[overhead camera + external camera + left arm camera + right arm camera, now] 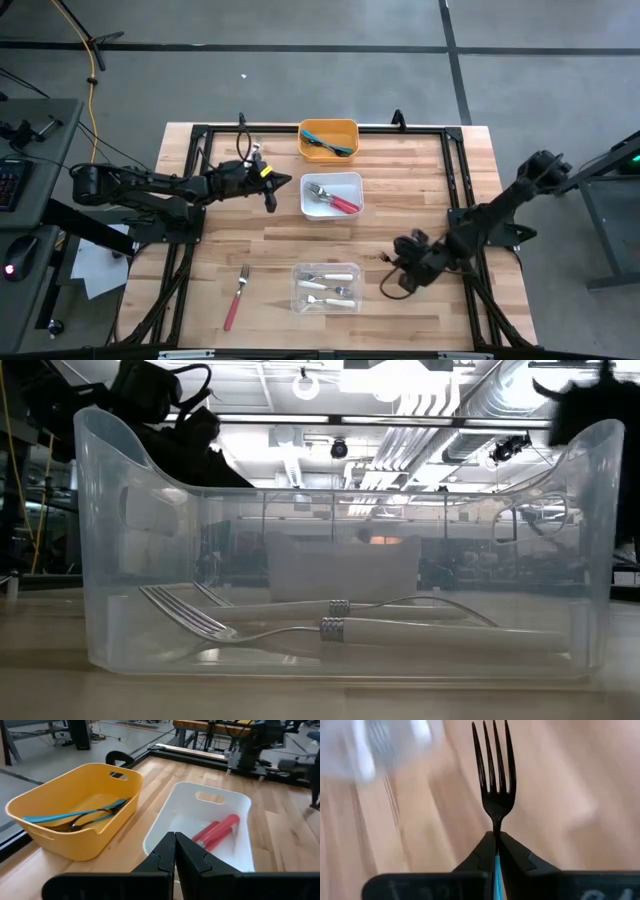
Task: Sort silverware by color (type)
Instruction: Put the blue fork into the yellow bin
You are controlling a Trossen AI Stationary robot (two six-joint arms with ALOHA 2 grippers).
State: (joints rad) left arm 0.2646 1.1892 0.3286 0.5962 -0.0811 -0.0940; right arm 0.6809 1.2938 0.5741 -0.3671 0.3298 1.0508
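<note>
Pink fork (236, 298) lies loose at table's 7 o'clock. Left gripper (270, 196), fingers pressed together and empty, beside white bin (352, 181). Right gripper (392, 262), at 4 o'clock, pinches teal-handled fork (495, 775) beside clear bin (354, 301).

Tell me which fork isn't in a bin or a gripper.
The pink-handled fork, lying loose on the table left of the clear bin. The rest sit in bins, except the teal-handled fork clamped in the right gripper.
</note>
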